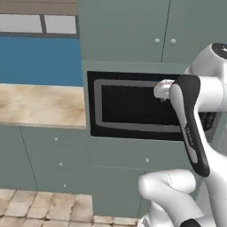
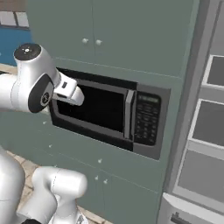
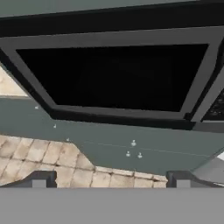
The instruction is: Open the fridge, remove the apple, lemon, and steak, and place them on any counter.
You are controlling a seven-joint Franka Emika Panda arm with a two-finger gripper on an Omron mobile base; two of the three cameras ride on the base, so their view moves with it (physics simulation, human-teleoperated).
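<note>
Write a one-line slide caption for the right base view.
White robot arm facing the black built-in microwave in its grey-green cabinet, with the tall light-grey fridge at the right edge.

The arm (image 1: 195, 133) is built of glossy white rounded shells, thick as pipes, with bulging elbow-like segments (image 2: 57, 188). A long dark grey, nearly black panel (image 1: 189, 119) runs down one link, edged in white and bearing small pale lettering too small to read. One joint ends in a round black cap (image 2: 27, 51) with a lighter ring; another shows a dark disc (image 2: 41, 97) with a small centre mark. The pincer (image 3: 109, 179) has two small dark grey fingertips (image 3: 39, 179), squared off.
</note>
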